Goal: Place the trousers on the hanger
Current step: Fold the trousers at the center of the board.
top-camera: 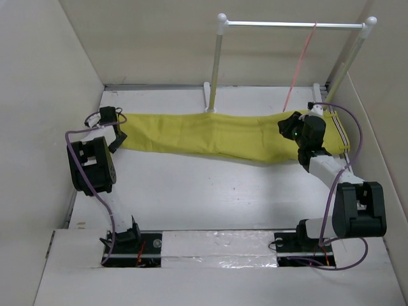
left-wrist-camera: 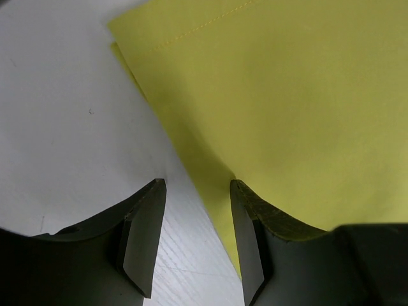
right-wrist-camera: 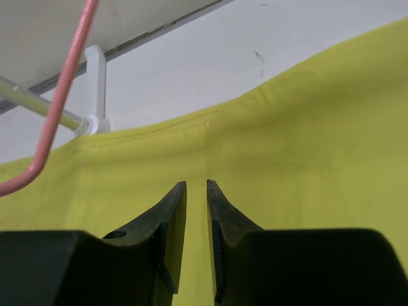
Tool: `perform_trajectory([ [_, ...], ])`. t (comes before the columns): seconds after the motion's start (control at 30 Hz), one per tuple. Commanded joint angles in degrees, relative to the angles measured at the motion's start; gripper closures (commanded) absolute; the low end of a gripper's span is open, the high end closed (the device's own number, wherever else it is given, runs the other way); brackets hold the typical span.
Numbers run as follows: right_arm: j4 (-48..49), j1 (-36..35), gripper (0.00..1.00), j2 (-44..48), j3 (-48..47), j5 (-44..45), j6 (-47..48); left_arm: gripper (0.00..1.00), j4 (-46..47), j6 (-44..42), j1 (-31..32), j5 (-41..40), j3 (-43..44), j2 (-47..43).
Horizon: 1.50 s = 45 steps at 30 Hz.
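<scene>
Here, the trousers [top-camera: 217,135] are spread on the table [top-camera: 191,191], the hanger [top-camera: 299,70] hung from the rail [top-camera: 293,25]; left fingers [left-wrist-camera: 143,223] are parted at one end, right fingers [right-wrist-camera: 172,217] barely parted over the other.

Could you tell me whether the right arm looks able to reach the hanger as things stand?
Probably yes: the right gripper is over the trousers just in front of the hanger, which hangs on the rail with nothing between them; its jaws are barely open.
</scene>
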<state>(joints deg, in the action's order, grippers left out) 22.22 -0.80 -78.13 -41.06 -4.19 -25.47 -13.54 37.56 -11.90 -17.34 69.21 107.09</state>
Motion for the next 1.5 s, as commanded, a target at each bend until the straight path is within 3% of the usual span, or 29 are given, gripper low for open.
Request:
perform_trajectory([
  [0.0,5.90,-0.87,0.72,0.35,0.80,-1.26,1.30,0.57,1.85,4.00,-1.28,4.07,-2.15,-0.04],
  [0.2,6.00,-0.87,0.56,-0.45,0.98,0.49,0.95,0.58,3.78,7.08,-1.80,3.63,-4.34,0.32],
  [0.33,6.17,1.40,0.38,-0.27,2.03,0.85,0.16,0.64,4.05,8.14,-1.81,2.84,-4.35,0.31],
  [0.47,6.78,5.10,0.37,0.96,4.14,1.11,-1.94,0.73,4.66,7.62,-1.81,3.37,-3.56,0.93],
  [0.63,8.54,11.51,0.38,2.98,8.27,2.86,-4.41,0.99,5.72,6.83,-1.81,4.33,-3.29,1.19],
  [0.7,8.72,16.77,0.36,3.42,9.41,3.92,-5.28,1.00,6.33,6.65,-1.81,4.51,-3.29,1.11],
  [0.77,6.89,22.30,0.28,3.25,9.68,3.92,-6.95,1.00,7.29,5.60,-1.81,4.34,-3.55,0.49],
  [0.83,6.17,24.34,0.17,2.63,10.38,6.90,-7.39,1.00,7.65,4.37,-1.81,3.90,-3.64,-0.03],
  [0.97,5.99,26.02,0.14,-0.96,10.82,10.96,-8.71,1.00,7.04,3.48,-1.81,2.84,-2.77,-0.04],
  [1.17,8.09,31.20,0.24,-10.88,8.54,-2.11,-13.45,1.00,7.74,3.13,-1.81,3.90,-2.15,-0.65],
  [1.3,12.93,32.00,0.31,-13.98,9.24,-6.01,-16.18,1.00,8.18,2.52,-1.81,4.16,-1.89,-1.18],
  [1.4,12.59,32.53,0.48,-15.64,7.93,-6.27,-16.97,1.00,8.70,2.34,-1.81,4.42,-1.71,-1.35],
  [1.43,12.76,32.53,0.66,-16.17,7.75,-6.53,-17.24,1.00,8.79,2.25,-1.81,4.42,-1.71,-1.53],
  [1.47,15.63,32.53,0.76,-16.44,7.83,-7.23,-17.50,1.00,8.71,1.99,-1.81,4.25,-1.45,-1.53],
])
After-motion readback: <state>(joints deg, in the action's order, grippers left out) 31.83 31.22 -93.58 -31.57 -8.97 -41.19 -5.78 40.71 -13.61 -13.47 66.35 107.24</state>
